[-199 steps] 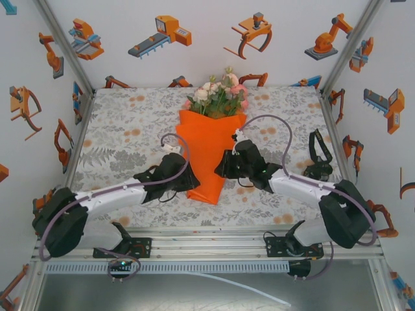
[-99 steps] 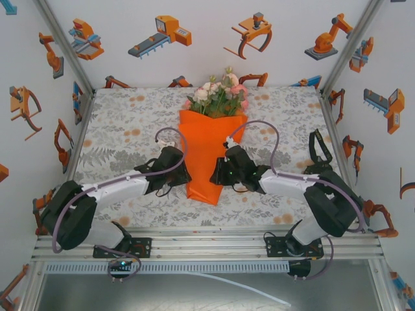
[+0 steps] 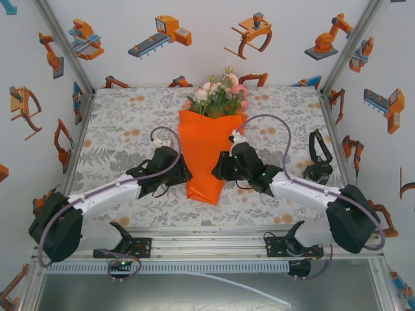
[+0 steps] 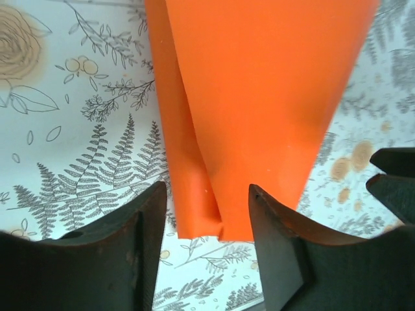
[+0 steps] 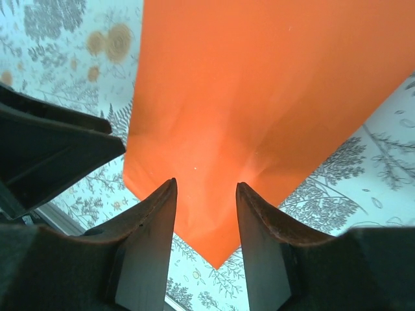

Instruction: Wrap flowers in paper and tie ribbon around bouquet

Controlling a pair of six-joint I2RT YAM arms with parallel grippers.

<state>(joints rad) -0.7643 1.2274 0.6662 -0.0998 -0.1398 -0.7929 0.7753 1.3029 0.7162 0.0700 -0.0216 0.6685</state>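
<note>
Hovering open-jawed either side of the bouquet, left gripper and right gripper are gripping nothing; wrapping looks finished, ribbon tying is coming next.

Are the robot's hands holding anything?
Nothing is held: the left hand and right hand are both open, at the narrow end of the bouquet.

Bouquet lying on the table, about midway across it, with its wide rim toward the far wall and its narrow tip toward the arm bases. Flowers project beyond the rim, on the bouquet's far side. Left gripper sits just left of the bouquet's lower half, and right gripper just right of it. In each wrist view the bouquet's tip lies between the fingers.
</note>
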